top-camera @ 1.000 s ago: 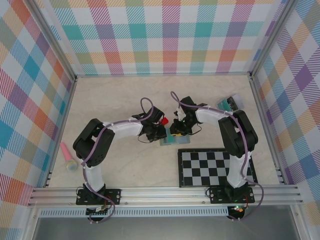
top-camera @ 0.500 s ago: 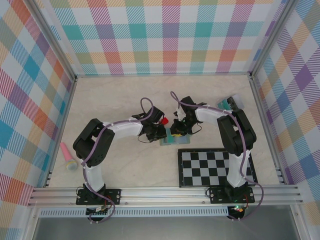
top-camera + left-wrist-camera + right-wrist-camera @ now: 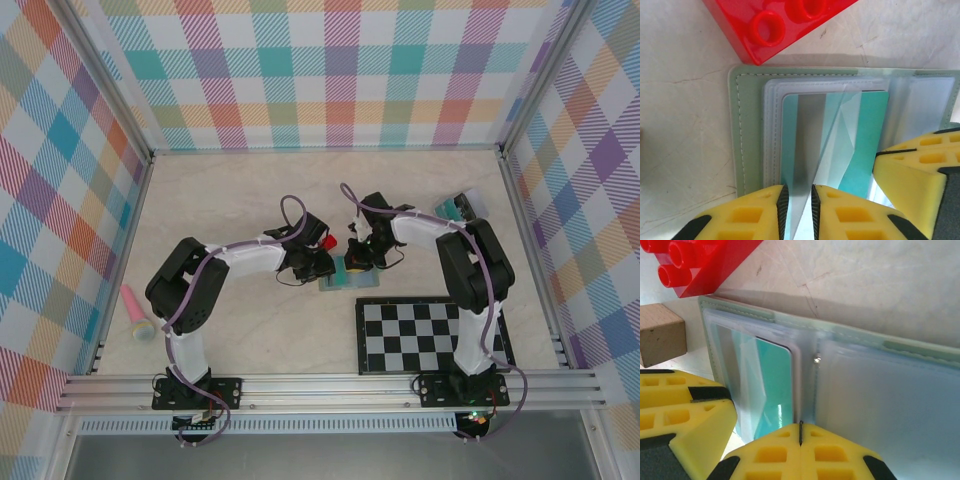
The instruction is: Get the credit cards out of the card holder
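Left wrist: stitched sage card holder (image 3: 747, 125), glossy sleeves.

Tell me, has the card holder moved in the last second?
No. In the top view the card holder lies where it was, just above the checkerboard's top left corner.

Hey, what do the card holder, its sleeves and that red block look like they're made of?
Card holder: sage-green, matte, probably faux leather, judging by the stitched border. Sleeves: clear, soft plastic; a teal card shows through, with glare streaks. Red block: glossy, hard, moulded plastic with round studs.
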Robot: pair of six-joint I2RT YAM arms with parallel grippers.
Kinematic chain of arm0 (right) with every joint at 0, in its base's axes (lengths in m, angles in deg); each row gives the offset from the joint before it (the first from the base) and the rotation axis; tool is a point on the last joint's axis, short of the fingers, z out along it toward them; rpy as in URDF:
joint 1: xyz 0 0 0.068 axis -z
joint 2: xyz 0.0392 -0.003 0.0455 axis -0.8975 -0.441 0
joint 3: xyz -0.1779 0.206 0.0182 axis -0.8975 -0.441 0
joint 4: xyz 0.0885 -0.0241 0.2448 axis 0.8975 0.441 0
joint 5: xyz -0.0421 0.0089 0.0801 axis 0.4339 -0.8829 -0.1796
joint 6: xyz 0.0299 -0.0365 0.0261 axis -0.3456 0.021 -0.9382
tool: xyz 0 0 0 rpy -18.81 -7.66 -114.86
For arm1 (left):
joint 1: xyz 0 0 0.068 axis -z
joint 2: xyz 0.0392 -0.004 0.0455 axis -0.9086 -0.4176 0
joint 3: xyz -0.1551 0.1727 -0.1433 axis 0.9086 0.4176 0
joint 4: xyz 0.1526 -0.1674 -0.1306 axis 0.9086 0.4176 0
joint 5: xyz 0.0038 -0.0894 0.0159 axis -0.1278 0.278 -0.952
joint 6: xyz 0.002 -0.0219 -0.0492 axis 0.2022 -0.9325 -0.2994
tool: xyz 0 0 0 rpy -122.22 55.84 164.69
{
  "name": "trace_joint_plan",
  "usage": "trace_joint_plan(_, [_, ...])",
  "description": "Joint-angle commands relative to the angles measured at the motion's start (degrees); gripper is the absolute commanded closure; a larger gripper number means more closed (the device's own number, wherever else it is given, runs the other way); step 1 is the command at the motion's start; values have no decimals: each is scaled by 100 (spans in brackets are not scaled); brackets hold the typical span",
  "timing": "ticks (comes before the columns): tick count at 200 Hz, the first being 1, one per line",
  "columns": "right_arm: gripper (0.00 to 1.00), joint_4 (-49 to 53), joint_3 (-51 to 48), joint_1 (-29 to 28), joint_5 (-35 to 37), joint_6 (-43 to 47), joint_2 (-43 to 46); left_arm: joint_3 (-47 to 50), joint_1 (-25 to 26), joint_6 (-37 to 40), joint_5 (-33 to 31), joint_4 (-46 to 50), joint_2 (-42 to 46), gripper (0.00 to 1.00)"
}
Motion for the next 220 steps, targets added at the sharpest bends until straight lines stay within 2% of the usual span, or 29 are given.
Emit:
trace_joint_plan(1, [100,189,-124,80,200,144,365,226,52,11,-205,369,119,76])
trace_joint_plan(54, [99,182,-78,118,-163,167,311,193,52,13,-71,289,208,77])
trace_joint_plan(94, [82,130,-32,18,-764,280,86,202,50,-42,98,188,80,81])
trace_joint_plan(126, [78,183,2,-21,-670,257,-108,343,52,-242,314,30,110,81])
trace_joint_plan(176, [79,282,45,-64,-549,308,-277,373,52,-246,284,47,129,81])
trace_joint_plan(220, [82,169,15,-76,-850,346,-278,372,52,-257,291,29,107,81])
